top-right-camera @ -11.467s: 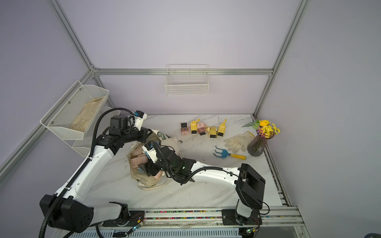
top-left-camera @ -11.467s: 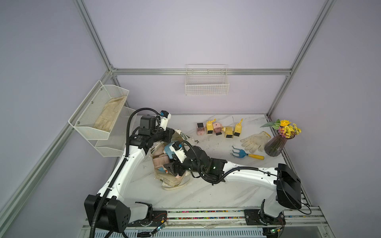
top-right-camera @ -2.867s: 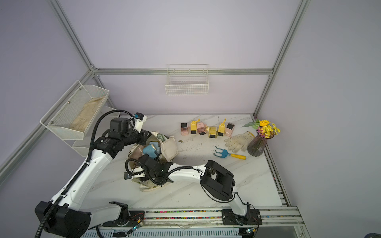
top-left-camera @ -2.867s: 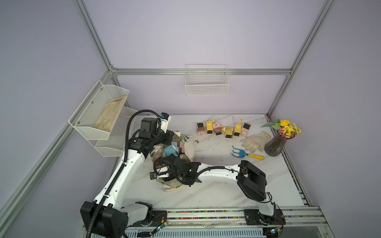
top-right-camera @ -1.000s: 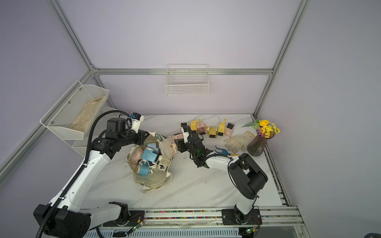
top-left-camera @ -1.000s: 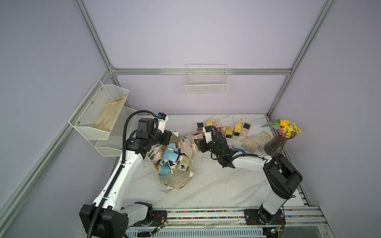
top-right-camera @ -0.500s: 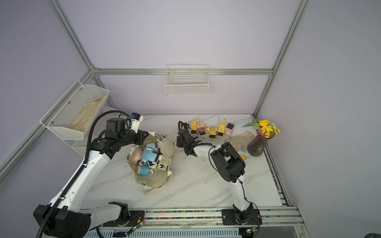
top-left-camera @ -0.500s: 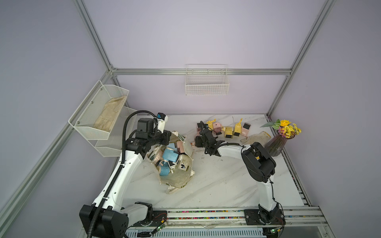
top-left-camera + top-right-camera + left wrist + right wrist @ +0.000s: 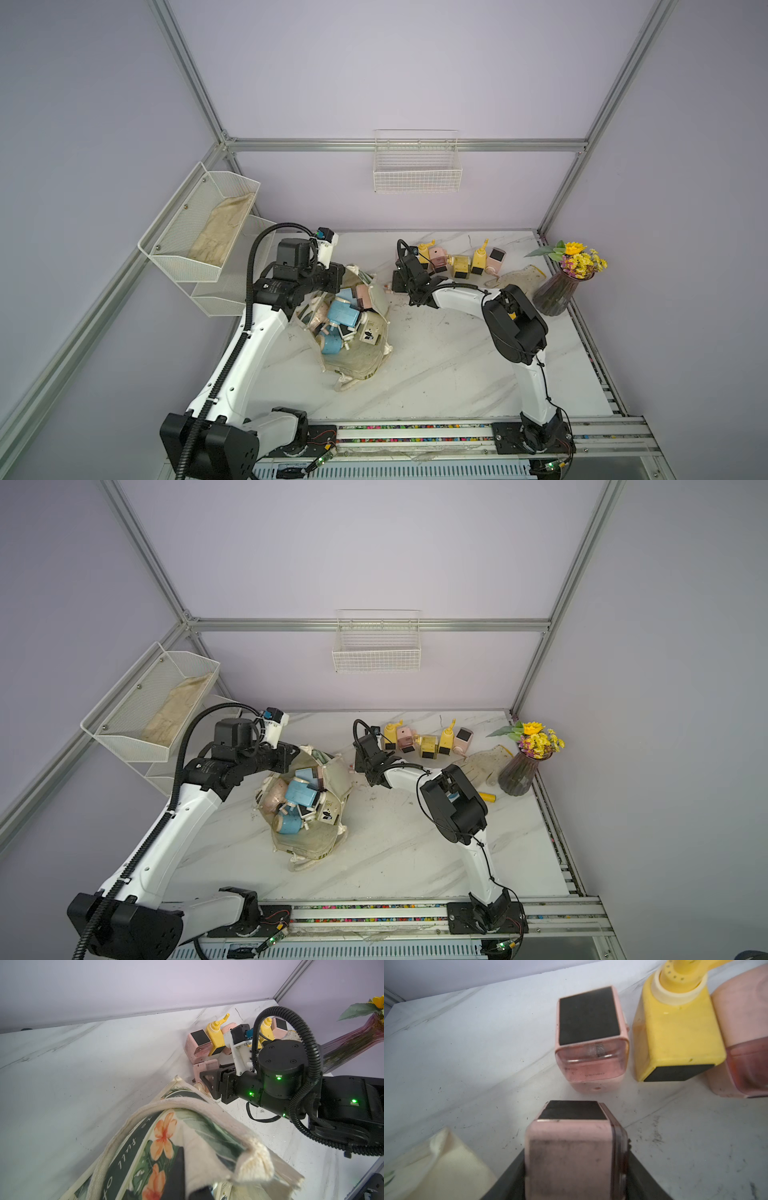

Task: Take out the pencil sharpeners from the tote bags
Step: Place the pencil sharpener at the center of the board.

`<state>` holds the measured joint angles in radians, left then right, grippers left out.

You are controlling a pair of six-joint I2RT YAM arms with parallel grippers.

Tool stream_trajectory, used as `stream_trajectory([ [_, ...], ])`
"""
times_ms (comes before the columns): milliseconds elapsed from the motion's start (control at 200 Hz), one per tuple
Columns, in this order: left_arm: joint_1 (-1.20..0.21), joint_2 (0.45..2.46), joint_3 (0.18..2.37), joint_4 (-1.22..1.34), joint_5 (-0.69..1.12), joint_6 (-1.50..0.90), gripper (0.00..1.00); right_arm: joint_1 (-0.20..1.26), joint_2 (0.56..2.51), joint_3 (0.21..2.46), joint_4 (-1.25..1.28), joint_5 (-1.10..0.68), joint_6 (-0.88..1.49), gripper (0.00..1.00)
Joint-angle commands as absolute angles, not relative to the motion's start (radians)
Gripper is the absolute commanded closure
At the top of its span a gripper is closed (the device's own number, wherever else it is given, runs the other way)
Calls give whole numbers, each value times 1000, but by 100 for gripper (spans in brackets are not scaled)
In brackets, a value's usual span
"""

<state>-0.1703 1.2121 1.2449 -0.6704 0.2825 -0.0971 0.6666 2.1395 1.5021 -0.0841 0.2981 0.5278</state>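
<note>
Pink plastic is seen between the two black fingers (image 9: 508, 1176) of the right gripper (image 9: 576, 1167): a pink pencil sharpener (image 9: 569, 1155) is clamped there, its black square face turned away from the wrist, and the jaws stand about half apart around its body. In the left wrist view the same gripper (image 9: 205, 1082) is seen low over the marble tabletop (image 9: 436, 374), with the held sharpener (image 9: 204, 1068) near the surface; whether it touches cannot be told.

Just beyond this gripper a second pink sharpener (image 9: 591, 1043) is standing on the tabletop, and beside it a yellow sharpener (image 9: 675, 1043) with its crank up. A row of pink and yellow sharpeners (image 9: 461, 262) is seen past the right gripper in both top views, close to the back wall.

Cream canvas is pinched by the left gripper (image 9: 338, 278), which is fully closed on the upper edge of the tote bag (image 9: 357, 357). The mouth of the bag is kept open in this way. The printed cloth (image 9: 166, 1147), with green leaves and orange flowers, is seen right under the left wrist camera. Below and in front of the left gripper, inside the bag, a heap of sharpeners (image 9: 301, 796) is lying, blue, pink and beige ones. The bag is placed between the two grippers, nearer to the left one.

Behind the right arm a dirty glove (image 9: 515, 276) and a vase with flowers (image 9: 557, 291) are seen.
</note>
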Motion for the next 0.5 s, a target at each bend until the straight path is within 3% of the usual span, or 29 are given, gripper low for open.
stream_trajectory([
  [0,-167,1154,1229,-534,324,-120,95,666,2152,1534,-133,299,542,33],
  [220,-168,1153,1227,-534,319,-117,95,666,2057,1513,-125,265,514,21],
  [495,-195,1138,1220,-541,280,-107,95,665,1815,1412,-111,239,465,21],
])
